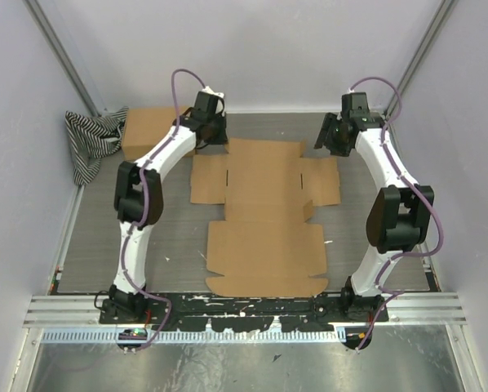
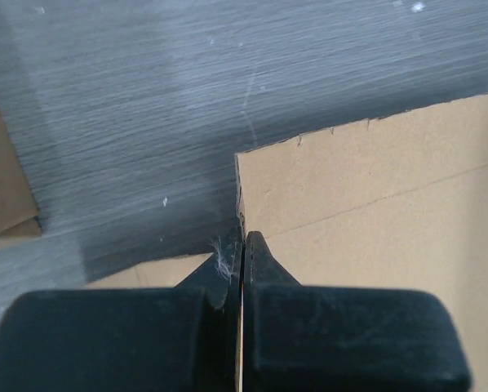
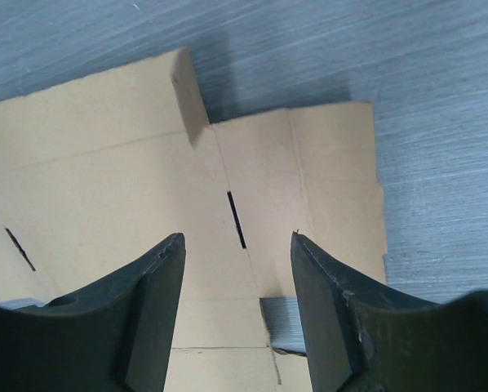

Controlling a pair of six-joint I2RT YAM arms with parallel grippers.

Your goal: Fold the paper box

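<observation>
paper box (image 1: 264, 220) lies flat, long axis near-far, left gripper (image 2: 242, 245) pinching its far-left edge, right gripper (image 3: 236, 241) spread above its far-right flap

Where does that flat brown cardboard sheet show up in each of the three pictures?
Top external: cardboard sheet, flat at centre between the arms.
Left wrist: right half, edge pinched by the left gripper.
Right wrist: left and middle, below the right gripper.
Shared landmark: grey table.
</observation>
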